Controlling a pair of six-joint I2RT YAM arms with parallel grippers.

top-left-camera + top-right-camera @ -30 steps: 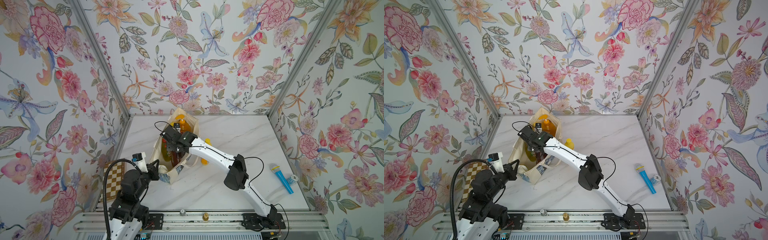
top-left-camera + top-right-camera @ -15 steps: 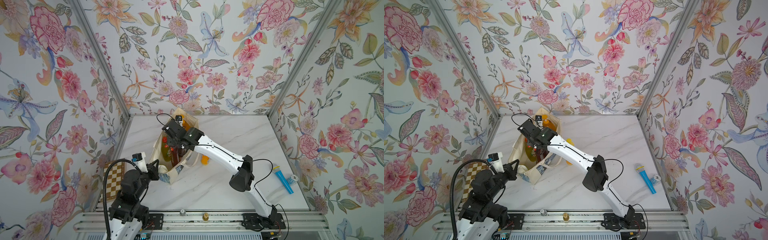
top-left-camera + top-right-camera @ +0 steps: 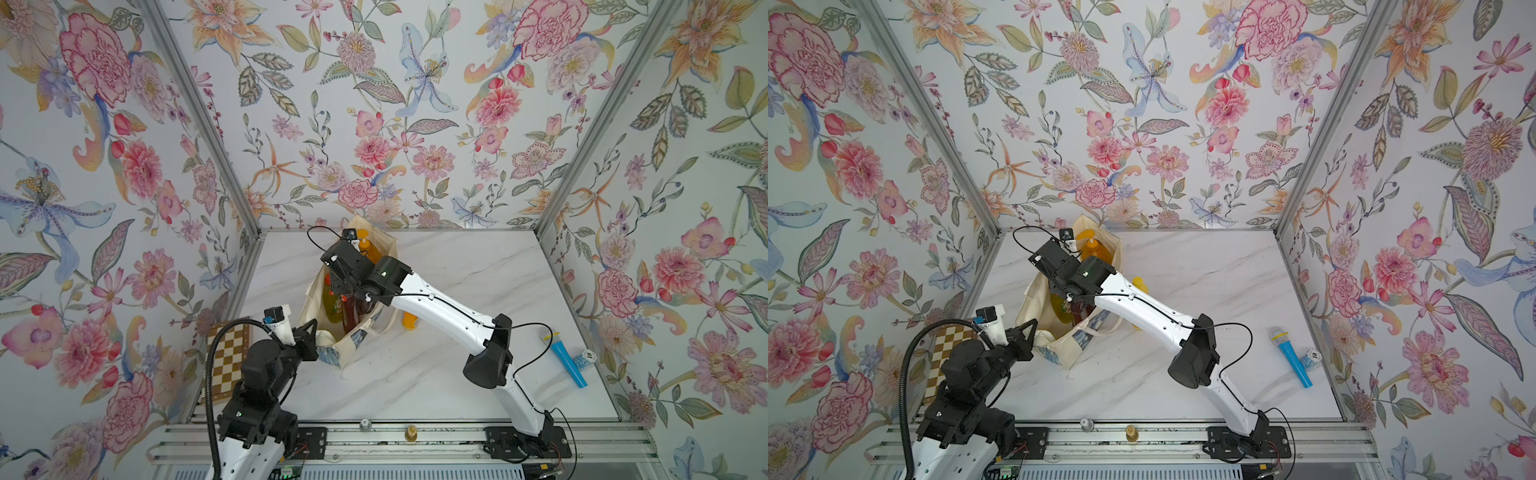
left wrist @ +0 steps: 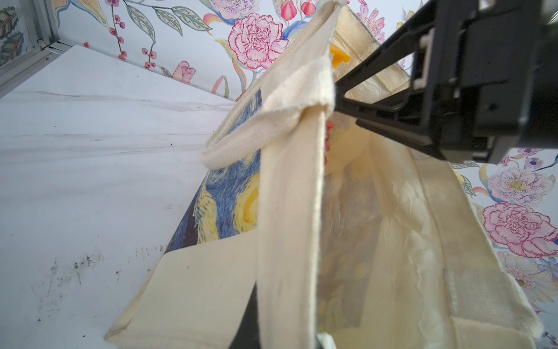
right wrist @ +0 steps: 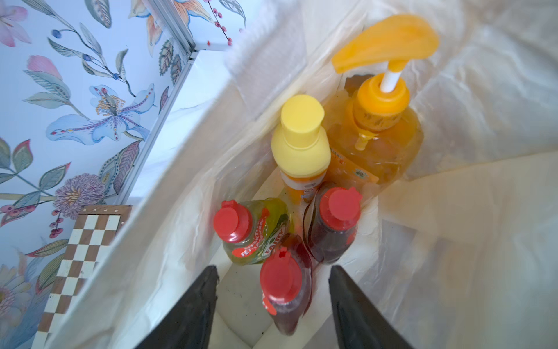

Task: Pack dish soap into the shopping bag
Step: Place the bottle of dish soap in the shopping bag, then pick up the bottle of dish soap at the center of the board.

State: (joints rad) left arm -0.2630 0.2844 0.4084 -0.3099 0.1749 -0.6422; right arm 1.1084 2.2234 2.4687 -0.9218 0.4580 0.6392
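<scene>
Left gripper (image 4: 333,102) was clenched on the near rim of the canvas tote (image 4: 196,287), beside a drooping cream handle (image 4: 290,211), and the tote's mouth stood open on the marble table (image 3: 415,382). Inside stood five dish-soap bottles: nearest, a dark-red bottle (image 5: 283,290) with a red cap; behind it a green bottle (image 5: 256,235) and a second dark-red bottle (image 5: 332,232), side by side; then an orange bottle (image 5: 300,151) with a yellow cap; and at the far end the amber pump bottle (image 5: 377,145). Compared with a second earlier, the right wrist had shifted toward the far end of the mouth and its elbow had swung to the right, while the left arm had not moved. The right gripper (image 5: 273,269) hung released at the tote's mouth, its black fingers (image 5: 187,311) apart on either side of the nearest dark-red cap and touching nothing. A second orange bottle (image 3: 409,321) stood outside on the table, just beside the tote's right wall, partly hidden behind the right arm.
</scene>
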